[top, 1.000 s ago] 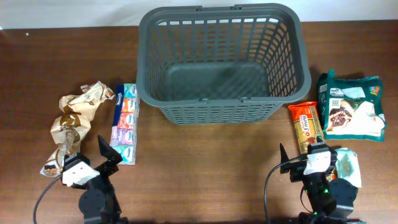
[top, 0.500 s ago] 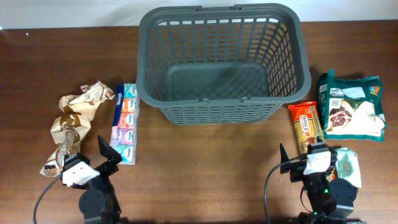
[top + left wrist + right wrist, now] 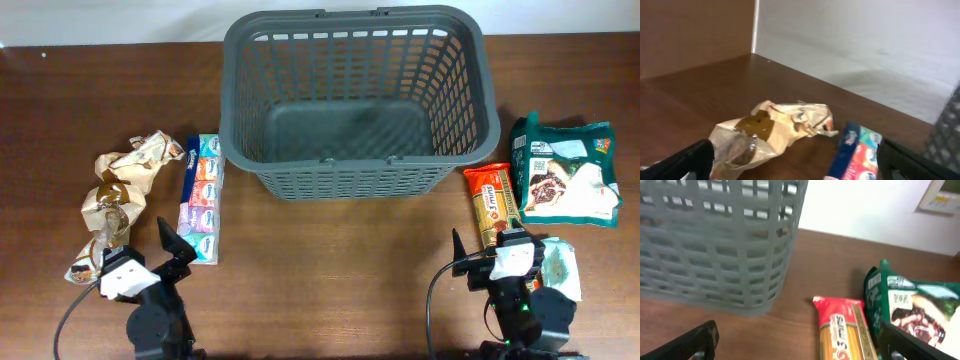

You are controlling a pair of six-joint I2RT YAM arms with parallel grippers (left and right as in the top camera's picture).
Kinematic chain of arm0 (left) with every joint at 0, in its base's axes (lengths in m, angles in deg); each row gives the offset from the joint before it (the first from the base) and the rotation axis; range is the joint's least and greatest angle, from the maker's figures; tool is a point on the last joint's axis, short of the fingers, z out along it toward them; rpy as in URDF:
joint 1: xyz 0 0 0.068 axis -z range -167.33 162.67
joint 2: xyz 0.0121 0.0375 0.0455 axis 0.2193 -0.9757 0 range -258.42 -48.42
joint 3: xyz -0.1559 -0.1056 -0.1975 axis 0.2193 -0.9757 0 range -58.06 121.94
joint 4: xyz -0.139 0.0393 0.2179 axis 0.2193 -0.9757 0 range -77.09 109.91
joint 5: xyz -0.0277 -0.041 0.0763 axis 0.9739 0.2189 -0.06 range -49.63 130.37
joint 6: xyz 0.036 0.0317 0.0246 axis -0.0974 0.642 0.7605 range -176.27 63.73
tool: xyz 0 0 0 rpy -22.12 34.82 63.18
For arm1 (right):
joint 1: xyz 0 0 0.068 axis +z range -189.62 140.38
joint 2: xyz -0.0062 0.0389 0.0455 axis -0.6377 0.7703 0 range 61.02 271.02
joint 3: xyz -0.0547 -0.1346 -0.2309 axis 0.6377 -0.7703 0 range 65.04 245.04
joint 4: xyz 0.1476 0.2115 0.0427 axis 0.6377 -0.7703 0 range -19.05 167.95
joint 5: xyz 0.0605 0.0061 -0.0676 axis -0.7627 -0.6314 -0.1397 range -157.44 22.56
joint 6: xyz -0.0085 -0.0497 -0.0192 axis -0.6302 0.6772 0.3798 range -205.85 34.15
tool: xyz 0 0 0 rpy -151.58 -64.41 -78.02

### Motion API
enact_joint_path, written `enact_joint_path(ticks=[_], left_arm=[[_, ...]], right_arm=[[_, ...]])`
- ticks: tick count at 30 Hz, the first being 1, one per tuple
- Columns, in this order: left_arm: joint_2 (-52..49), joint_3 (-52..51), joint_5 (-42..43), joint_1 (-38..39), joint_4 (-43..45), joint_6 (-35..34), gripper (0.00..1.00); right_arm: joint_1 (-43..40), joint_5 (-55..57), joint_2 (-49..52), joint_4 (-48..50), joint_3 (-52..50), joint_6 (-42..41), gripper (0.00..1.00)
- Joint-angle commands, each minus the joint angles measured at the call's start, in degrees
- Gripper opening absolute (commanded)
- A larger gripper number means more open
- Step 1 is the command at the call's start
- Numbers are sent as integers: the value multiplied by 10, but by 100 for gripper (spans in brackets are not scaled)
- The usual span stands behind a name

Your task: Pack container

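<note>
The container, a large dark grey slotted basket (image 3: pixel 350 178), stands empty at the back middle of the table; its corner also shows in the right wrist view (image 3: pixel 715 245). My left gripper (image 3: pixel 176 244) is open and empty near the front left, with a crumpled beige snack bag (image 3: pixel 765 132) and a colourful tissue pack (image 3: pixel 855 155) ahead of it. My right gripper (image 3: pixel 495 252) is open and empty near the front right. A red pasta packet (image 3: pixel 845 330) and a green snack bag (image 3: pixel 910 305) lie just ahead of it.
In the overhead view the beige bag (image 3: pixel 120 195) and tissue pack (image 3: pixel 202 198) lie left of the basket. The pasta packet (image 3: pixel 492 205) and green bag (image 3: pixel 565 180) lie right of it. A pale green packet (image 3: pixel 560 268) lies beside my right gripper.
My right gripper has barely moved. Nothing else has moved.
</note>
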Motion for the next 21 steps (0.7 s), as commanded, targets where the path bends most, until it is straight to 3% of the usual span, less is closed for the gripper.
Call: enact_joint_path(ticks=[1, 6, 10, 15, 21], left_arm=[[5, -8, 91, -2, 9, 9, 99], [1, 5, 137, -2, 66, 9, 99], [-30, 70, 148, -2, 68, 10, 99], [-146, 218, 187, -2, 46, 10, 99], [-326, 496, 225, -2, -137, 10, 99]], right_arm=[[2, -30, -7, 39, -4, -48, 99], [2, -87, -4, 154, 10, -87, 99], [2, -88, 20, 135, 90, -97, 99], [2, -90, 123, 23, 283, -97, 99], [2, -95, 308, -241, 606, -41, 99]])
